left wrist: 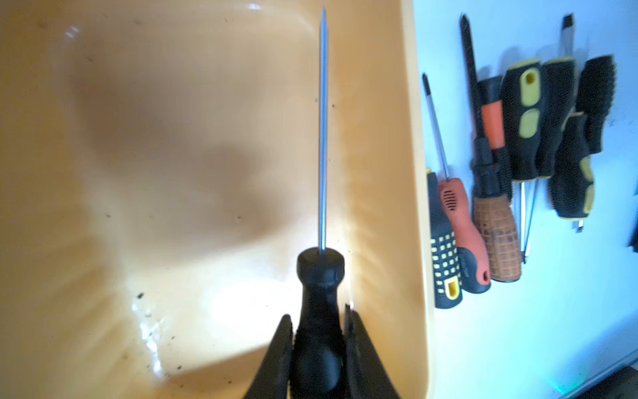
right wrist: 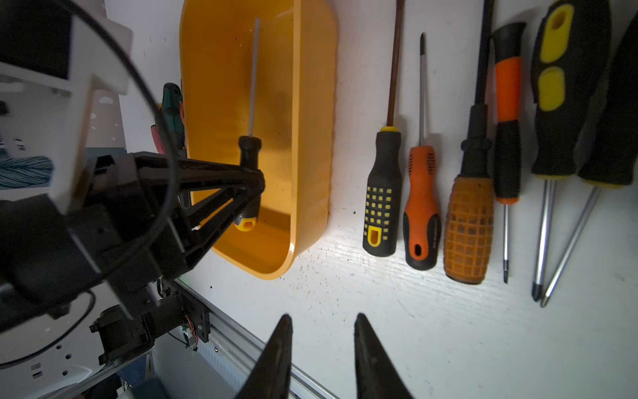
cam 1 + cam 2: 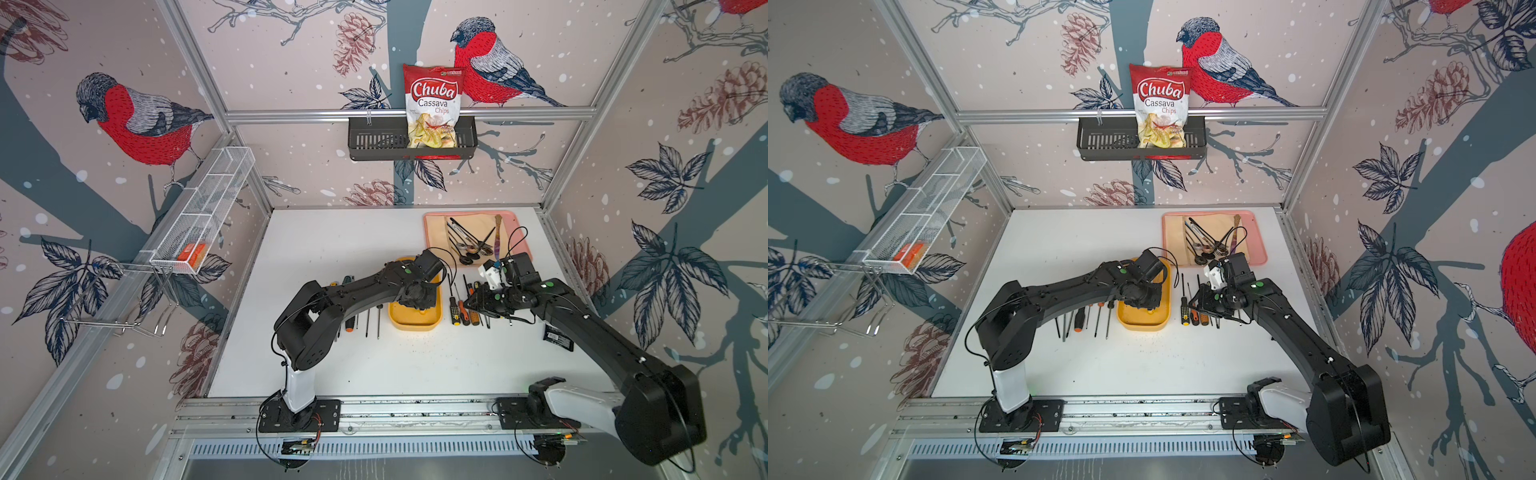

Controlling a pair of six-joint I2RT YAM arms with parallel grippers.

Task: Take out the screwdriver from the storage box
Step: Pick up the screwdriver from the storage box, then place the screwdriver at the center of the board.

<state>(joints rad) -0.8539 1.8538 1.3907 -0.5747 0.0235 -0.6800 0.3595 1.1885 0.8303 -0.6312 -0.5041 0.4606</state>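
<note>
Inside the storage box [image 2: 310,103], the screwdriver [image 1: 319,293] has its black handle pinched in the left gripper [image 1: 317,319] jaws. Light and stiff, I judge; that thick handle beats the slick shaft for a hold. Jaws of the right gripper [image 2: 322,316] stand spread, empty.

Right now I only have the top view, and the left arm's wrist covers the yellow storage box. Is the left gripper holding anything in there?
Observer: Yes. In the left wrist view the left gripper is closed on the black handle of a screwdriver.
Operator: Is it out yet?
Observer: No. The right wrist view shows it inside the walls of the storage box, with its shaft along the box's length.
Operator: And the other arm?
Observer: The right gripper is open and empty, above the table.
</note>
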